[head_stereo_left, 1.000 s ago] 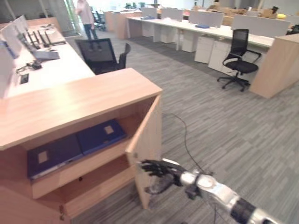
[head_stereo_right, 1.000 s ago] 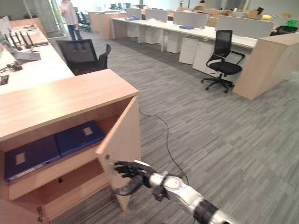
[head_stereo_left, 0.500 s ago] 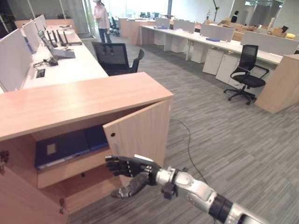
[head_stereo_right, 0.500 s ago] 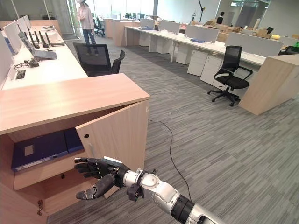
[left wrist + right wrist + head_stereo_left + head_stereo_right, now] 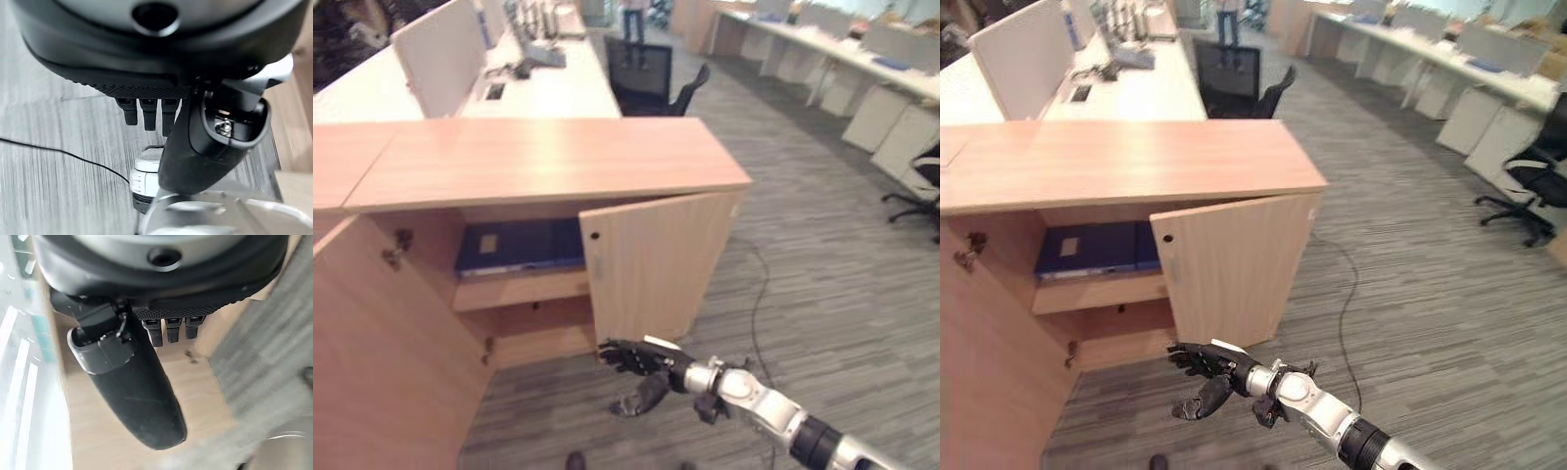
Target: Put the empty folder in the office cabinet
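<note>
The wooden office cabinet [image 5: 548,157] stands with its left door [image 5: 382,343] swung wide and its right door [image 5: 656,259] partly closed. Dark blue folders [image 5: 519,245] lie flat on the upper shelf, partly hidden behind the right door. My right hand [image 5: 641,367] hovers low by the right door's bottom free corner, open with fingers spread; I cannot tell if it touches the wood. In the right wrist view its fingers [image 5: 168,330] point at the wooden panel [image 5: 122,440]. My left hand [image 5: 205,142] hangs over the carpet, fingers [image 5: 146,115] relaxed and holding nothing.
Behind the cabinet runs a white desk [image 5: 538,88] with screens and a partition. A black chair [image 5: 646,73] stands at its end. Another office chair [image 5: 1538,186] sits at the far right, and a person [image 5: 1227,10] stands far back. Grey carpet [image 5: 822,294] spreads to the right.
The camera has shifted, bringing the open left door into sight. The right door has swung from edge-on to partly closed, my right hand following its lower edge.
</note>
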{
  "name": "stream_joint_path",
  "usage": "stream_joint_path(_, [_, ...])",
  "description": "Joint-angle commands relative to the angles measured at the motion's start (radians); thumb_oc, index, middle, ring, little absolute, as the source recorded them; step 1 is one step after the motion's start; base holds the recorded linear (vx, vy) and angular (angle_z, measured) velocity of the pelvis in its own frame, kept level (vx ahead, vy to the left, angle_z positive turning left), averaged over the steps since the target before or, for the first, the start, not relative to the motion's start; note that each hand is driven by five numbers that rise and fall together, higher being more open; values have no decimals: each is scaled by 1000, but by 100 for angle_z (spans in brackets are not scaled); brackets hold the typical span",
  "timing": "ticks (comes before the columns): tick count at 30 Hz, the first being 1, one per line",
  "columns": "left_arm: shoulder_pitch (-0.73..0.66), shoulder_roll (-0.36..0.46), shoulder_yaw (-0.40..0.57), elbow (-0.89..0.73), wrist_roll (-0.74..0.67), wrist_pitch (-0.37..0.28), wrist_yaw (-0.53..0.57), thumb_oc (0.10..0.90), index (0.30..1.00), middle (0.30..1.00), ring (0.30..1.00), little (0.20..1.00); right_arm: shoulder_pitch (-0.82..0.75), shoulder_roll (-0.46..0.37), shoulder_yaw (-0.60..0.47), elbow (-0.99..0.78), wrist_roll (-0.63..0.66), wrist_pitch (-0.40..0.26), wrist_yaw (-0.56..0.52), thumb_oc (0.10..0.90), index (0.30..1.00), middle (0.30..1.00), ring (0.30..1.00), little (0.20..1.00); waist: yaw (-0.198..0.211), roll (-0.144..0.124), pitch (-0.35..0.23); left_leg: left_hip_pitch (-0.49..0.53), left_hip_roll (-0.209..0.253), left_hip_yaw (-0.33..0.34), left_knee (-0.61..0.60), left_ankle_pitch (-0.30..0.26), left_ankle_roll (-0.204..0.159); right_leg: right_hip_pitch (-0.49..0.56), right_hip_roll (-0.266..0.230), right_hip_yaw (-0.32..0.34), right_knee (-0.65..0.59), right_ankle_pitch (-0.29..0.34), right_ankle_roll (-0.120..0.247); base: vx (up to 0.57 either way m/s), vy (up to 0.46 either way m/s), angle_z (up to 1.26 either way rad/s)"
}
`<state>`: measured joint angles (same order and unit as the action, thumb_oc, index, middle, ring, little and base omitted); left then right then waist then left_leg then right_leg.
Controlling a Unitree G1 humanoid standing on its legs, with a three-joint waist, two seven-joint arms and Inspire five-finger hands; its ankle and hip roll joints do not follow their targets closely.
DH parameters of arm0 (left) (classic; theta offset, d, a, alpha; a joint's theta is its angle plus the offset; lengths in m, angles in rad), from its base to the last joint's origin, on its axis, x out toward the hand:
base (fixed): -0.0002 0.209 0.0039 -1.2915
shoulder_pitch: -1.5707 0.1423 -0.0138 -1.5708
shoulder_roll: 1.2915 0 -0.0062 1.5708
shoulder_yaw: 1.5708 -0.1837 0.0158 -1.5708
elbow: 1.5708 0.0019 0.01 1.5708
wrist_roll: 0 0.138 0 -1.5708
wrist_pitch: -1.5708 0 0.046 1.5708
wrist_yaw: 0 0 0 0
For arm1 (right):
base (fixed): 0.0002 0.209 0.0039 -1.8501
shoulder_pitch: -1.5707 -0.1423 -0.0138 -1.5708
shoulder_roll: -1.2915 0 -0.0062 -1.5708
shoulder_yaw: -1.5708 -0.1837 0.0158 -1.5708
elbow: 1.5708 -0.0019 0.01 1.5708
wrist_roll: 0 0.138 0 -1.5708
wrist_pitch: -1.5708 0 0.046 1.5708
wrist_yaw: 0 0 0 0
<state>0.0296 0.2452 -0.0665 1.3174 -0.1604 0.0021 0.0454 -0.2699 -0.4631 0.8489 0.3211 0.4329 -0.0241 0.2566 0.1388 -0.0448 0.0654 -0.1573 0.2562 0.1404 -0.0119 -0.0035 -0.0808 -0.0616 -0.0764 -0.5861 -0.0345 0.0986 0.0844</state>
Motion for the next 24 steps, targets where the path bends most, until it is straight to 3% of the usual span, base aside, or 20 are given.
stream_joint_path(1, [-63, -30, -30, -69, -94, -41, -25, 800, 900, 900, 900, 900, -38, 46, -119, 116, -219, -32, -67, 800, 900, 900, 900, 900, -6, -42, 51, 140, 16, 217, 56, 72, -80, 77, -80, -88, 17, -111, 16, -163, -33, 301])
stream_joint_path(3, [-54, -42, -41, -81, -133, -43, -34, 800, 900, 900, 900, 900, 26, 62, -179, 286, -290, -13, -95, 800, 900, 900, 900, 900, -13, -15, 35, 158, -10, 235, 82, 33, -73, 77, -110, -170, 38, -117, -5, -162, 31, 198])
stream_joint_path(9, [-32, -66, -7, -67, -190, -47, -26, 800, 900, 900, 900, 900, 99, 119, -308, 550, -315, 5, -168, 800, 900, 900, 900, 900, -21, 18, 9, 190, -58, 203, 54, 3, -56, 95, -156, -259, 62, -96, 3, -26, 69, 97])
stream_joint_path(10, [-21, -75, 27, -45, -216, -38, -32, 800, 900, 900, 900, 900, 124, 173, -434, 786, -350, 28, -261, 800, 900, 900, 900, 900, -9, 43, -11, 200, -77, 193, -23, 27, -49, 131, -196, -316, 68, -56, 24, 6, 202, 92])
stream_joint_path(11, [-19, -75, 38, -35, -218, -37, -34, 800, 900, 900, 900, 900, 131, 186, -485, 866, -346, 35, -287, 800, 900, 900, 900, 900, -3, 51, -18, 204, -90, 175, -41, 26, -43, 141, -210, -330, 76, -51, 32, 8, 206, 93])
stream_joint_path(12, [-20, -74, 34, -34, -218, -38, -35, 800, 900, 900, 900, 900, 127, 189, -489, 875, -347, 30, -288, 800, 900, 900, 900, 900, -3, 51, -18, 206, -92, 171, -45, 27, -41, 143, -212, -334, 78, -51, 35, 14, 133, 65])
stream_joint_path(17, [4, -61, 89, -5, -204, -34, -76, 800, 900, 900, 900, 900, 226, 209, -737, 1047, -192, 35, -315, 800, 900, 900, 900, 900, 26, 68, -27, 199, -175, 73, -63, 5, 5, 187, -319, -395, 138, 1, 85, 13, 189, 68])
stream_joint_path(22, [30, -9, 134, -16, -181, -46, -79, 800, 900, 900, 900, 900, 281, 209, -813, 1081, -151, 33, -309, 800, 900, 900, 900, 900, 28, 63, -36, 197, -219, 41, -64, -7, 27, 205, -356, -414, 139, 37, 118, -7, 145, 56])
stream_joint_path(24, [28, 53, 172, -46, -164, -61, -61, 800, 900, 900, 900, 900, 299, 199, -842, 1092, -144, 32, -308, 800, 900, 900, 900, 900, 26, 68, -43, 197, -236, 41, -65, -11, 37, 199, -366, -404, 130, 57, 131, 5, 168, 24])
